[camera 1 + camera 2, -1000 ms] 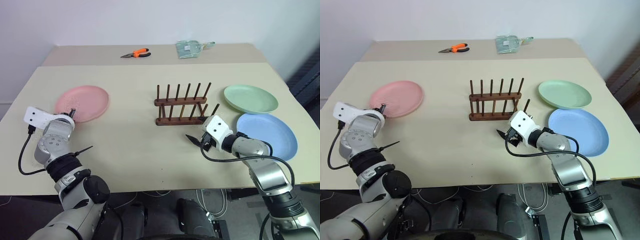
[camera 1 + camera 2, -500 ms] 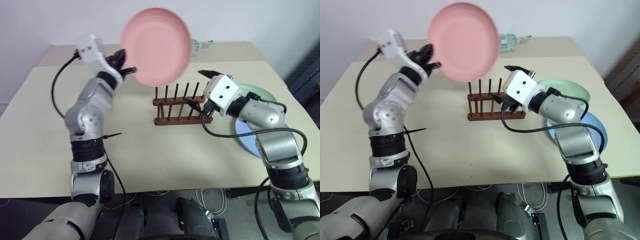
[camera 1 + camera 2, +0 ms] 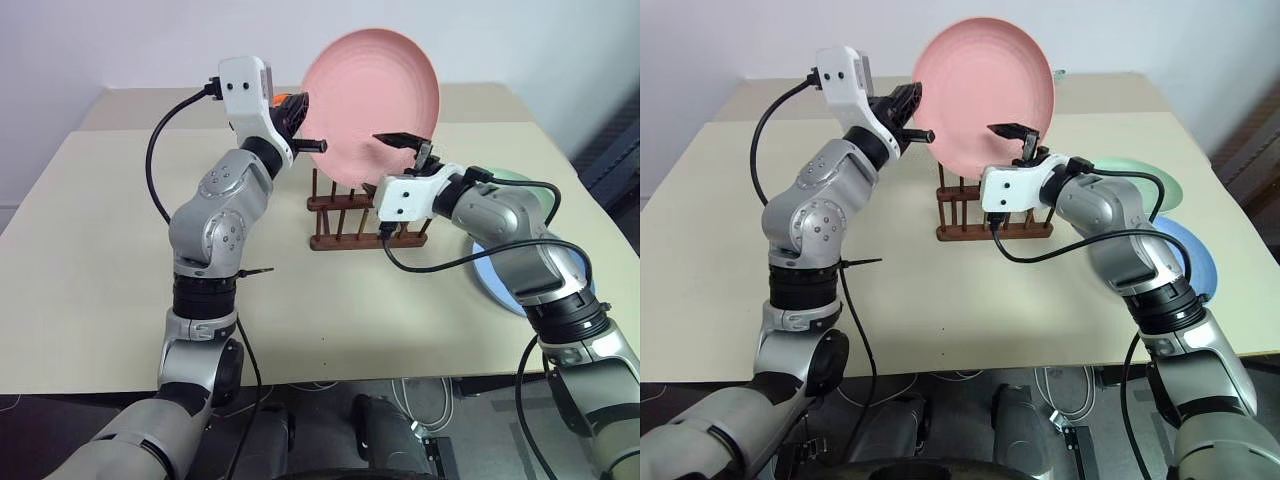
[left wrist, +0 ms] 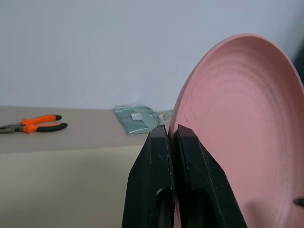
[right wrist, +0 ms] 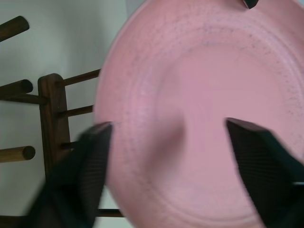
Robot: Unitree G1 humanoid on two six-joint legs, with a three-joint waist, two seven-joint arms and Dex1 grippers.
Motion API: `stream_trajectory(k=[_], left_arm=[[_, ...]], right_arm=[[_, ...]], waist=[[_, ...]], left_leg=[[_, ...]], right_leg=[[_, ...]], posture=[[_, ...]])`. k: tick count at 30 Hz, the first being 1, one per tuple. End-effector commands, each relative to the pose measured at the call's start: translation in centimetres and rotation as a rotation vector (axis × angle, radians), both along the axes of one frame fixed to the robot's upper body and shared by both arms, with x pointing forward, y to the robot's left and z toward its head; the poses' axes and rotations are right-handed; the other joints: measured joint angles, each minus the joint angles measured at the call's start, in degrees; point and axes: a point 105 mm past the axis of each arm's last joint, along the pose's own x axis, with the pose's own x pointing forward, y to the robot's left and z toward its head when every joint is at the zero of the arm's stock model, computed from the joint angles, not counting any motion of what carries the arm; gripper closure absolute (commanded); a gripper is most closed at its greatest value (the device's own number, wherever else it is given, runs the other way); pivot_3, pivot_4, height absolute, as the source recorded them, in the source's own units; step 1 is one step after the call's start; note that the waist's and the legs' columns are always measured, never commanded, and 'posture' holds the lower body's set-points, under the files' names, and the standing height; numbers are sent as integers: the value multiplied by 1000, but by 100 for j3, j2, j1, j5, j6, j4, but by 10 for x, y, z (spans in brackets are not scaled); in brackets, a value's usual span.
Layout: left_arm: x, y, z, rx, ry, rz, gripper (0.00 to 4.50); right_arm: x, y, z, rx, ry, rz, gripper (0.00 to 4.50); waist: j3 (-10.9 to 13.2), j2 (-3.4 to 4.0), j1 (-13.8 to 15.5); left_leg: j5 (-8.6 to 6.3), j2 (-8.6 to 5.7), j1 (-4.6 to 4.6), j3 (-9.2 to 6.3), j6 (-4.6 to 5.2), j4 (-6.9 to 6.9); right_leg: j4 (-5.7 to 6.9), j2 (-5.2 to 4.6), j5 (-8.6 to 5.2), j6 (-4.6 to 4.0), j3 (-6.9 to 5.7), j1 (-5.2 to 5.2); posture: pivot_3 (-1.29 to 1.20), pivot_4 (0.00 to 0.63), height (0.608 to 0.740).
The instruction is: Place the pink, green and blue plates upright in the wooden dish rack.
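Observation:
My left gripper point(image 4: 172, 133) is shut on the rim of the pink plate point(image 3: 375, 100) and holds it upright in the air, above and just behind the wooden dish rack point(image 3: 345, 240). On the plate's lower right side my right gripper point(image 5: 168, 128) stands open, its two fingers spread wide in front of the plate's face. The green plate point(image 3: 1165, 185) and the blue plate point(image 3: 1190, 250) lie flat on the table to the right of the rack, partly hidden by my right arm.
Orange pliers point(image 4: 33, 124) and a clear packet point(image 4: 137, 118) lie on the far table behind the rack. The cream table point(image 3: 90, 250) has wide free room to the left of and in front of the rack.
My left arm lifted the pink plate off the table's left side, swung it right over the rack and tipped it upright. The right gripper rose from beside the rack to the plate.

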Motion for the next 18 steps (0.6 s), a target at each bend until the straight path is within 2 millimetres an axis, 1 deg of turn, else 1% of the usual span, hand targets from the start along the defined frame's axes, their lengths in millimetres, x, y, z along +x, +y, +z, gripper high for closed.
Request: stream_trajectory(k=[1, 3, 4, 6, 8, 9, 12, 17, 18], left_arm=[[-6, 5, 20, 11, -85, 19, 4500], [-4, 8, 18, 17, -78, 33, 4500], [-3, 10, 17, 18, -74, 39, 4500], [-2, 12, 16, 19, -70, 44, 4500], [-1, 12, 16, 18, -70, 45, 4500], [-1, 11, 17, 18, -71, 45, 4500], [-1, 8, 20, 13, -78, 34, 4500], [-9, -3, 28, 6, -99, -10, 4500], [-10, -4, 28, 6, -100, -13, 4500]], right_arm=[[-3, -6, 13, 14, -67, -14, 2547], [-7, -8, 16, 38, -54, -7, 2467], [-11, -9, 17, 60, -30, 2, 2264], [-16, -10, 17, 65, -7, 13, 1417], [-19, -9, 15, 49, -2, 25, 398], [-21, -8, 14, 39, 1, 31, 55], [-22, -3, 7, 5, 10, 43, 55], [-7, -3, 7, -21, -56, -15, 55], [-5, -2, 6, -26, -60, -19, 551]], waist=[[0, 0, 1], [0, 0, 3], [0, 0, 4], [0, 0, 7], [0, 0, 6], [0, 0, 6], [0, 0, 5], [0, 0, 6], [0, 0, 5]], left_leg=[[0, 0, 0, 0, 0, 0], [0, 0, -1, 0, 0, 0], [0, 0, -1, 0, 0, 1], [0, 0, -2, -1, 0, 1], [0, -1, -3, -2, 0, 2], [0, -1, -3, -2, 0, 2], [0, -1, -2, -2, 0, 2], [0, -1, -3, -1, 0, 2], [0, -1, -4, -1, 0, 2]], right_leg=[[0, 0, 0, 0, 0, 0], [0, 0, 0, 0, 0, 0], [0, 0, 0, 0, 0, 0], [0, 0, 0, 0, 0, 0], [-1, 0, 0, 0, 0, 0], [-1, 0, 0, 0, 0, 0], [0, 0, 0, 0, -1, 0], [1, 0, 0, 0, -1, -1], [1, 0, 0, 0, 0, -2]], posture=[[0, 150, 740], [0, 150, 740], [0, 150, 740], [0, 150, 740], [0, 150, 740], [0, 150, 740], [0, 150, 740], [0, 150, 740], [0, 150, 740]])
